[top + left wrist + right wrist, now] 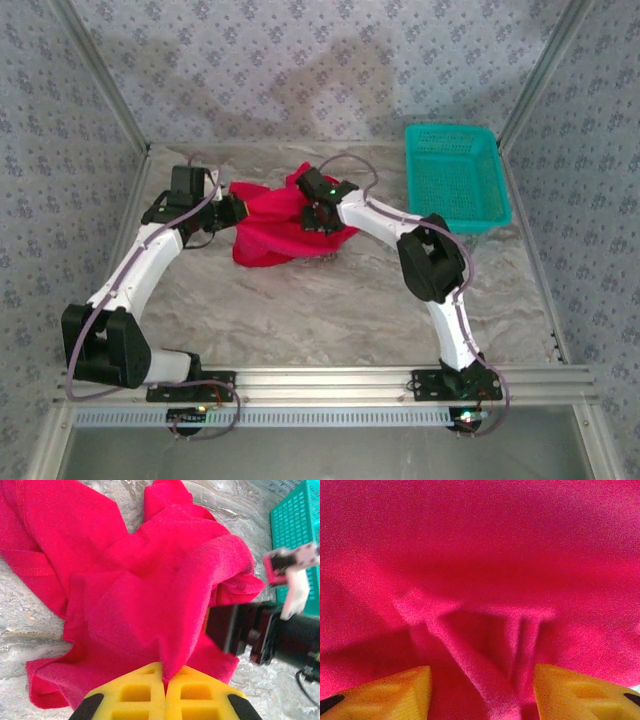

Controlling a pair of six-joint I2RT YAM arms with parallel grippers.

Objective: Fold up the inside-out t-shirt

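While the left fingers [135,692] are pinched shut on a fold of the t-shirt [268,228], it's just a crumpled heap on the worktop [330,310], left of the teal basket [455,180]. The right fingers [390,692] stand apart with cloth between, gripping nothing. My worry: close now and they'd grab several layers, dragging the bunch tighter.

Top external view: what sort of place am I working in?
Probably a lab-style robot test enclosure, not a home: patterned grey cloth walls on metal frame posts, a marbled grey tabletop, and an aluminium mounting rail at the near edge.
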